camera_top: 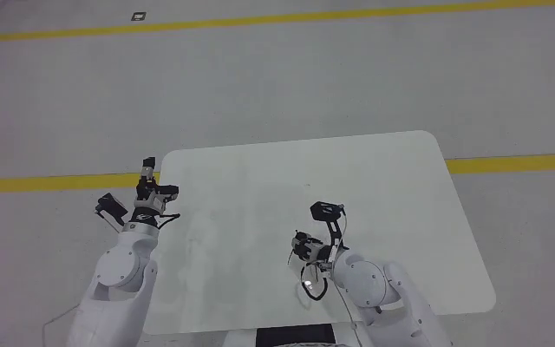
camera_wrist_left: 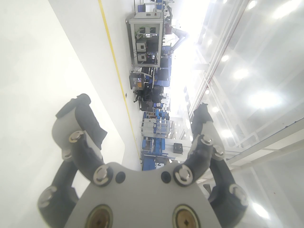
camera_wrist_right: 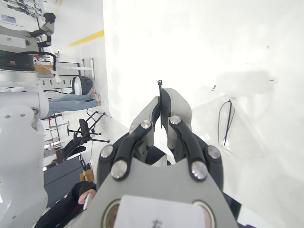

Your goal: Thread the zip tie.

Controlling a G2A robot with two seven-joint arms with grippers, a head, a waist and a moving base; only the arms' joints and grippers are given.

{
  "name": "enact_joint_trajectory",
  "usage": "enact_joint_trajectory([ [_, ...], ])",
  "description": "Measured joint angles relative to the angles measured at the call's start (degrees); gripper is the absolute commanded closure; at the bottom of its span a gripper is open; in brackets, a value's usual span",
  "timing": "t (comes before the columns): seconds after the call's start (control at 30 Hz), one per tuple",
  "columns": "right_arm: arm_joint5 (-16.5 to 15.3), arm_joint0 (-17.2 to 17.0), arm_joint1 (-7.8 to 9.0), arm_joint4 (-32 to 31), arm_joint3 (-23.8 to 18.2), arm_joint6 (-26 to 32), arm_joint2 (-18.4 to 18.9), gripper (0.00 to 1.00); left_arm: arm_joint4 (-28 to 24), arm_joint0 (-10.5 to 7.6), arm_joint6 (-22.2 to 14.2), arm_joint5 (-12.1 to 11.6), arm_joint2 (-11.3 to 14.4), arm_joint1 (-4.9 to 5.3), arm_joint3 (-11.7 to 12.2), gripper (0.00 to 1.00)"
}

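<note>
Gripping the black zip tie between its closed fingers, the right gripper was held over the near part of the white table, not far from the front edge. The tie was pinched flat between the ribbed pads. Its small square head poked out just past the fingertips, and its strap ran back between the jaws toward the wrist. The tie touched nothing but the pads. The left gripper was at the table's left edge, well apart from the right one, with its two dark fingers spread wide. In the top view, one of its fingers lay over the table's rounded corner and the other out over the grey floor, near a yellow floor line.
</note>
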Motion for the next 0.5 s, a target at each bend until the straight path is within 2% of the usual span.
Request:
enact_joint_trajectory([
  [0.17,0.0,0.02,0.01,-0.12,0.03,0.09,-0.02,1.0,0.04,-0.03,-0.01,-0.03,0.0,0.01,-0.02,0.0],
  [0.23,-0.09,-0.11,0.02,0.44,0.48,-0.85,0.12,1.0,1.7,-0.18,-0.5,-1.56,0.18,0.14,-0.26,0.0],
  [0.33,-0.02,-0.58,0.09,2.59,0.72,-3.21,0.96,1.0,11.75,0.41,-2.46,-8.9,0.85,0.42,-0.01,0.0],
  [0.37,0.0,-0.75,0.11,3.6,0.63,-3.74,1.43,1.0,16.59,0.69,-2.44,-11.84,1.01,0.52,0.31,0.0],
  [0.47,0.01,-0.94,0.13,6.13,0.61,-4.8,2.7,1.0,27.11,0.7,-1.25,-17.92,1.58,0.64,1.7,0.0],
  [0.5,0.01,-0.89,0.12,6.91,0.64,-5.02,3.03,1.0,29.81,0.59,-0.78,-19.25,1.78,0.66,1.99,0.0],
])
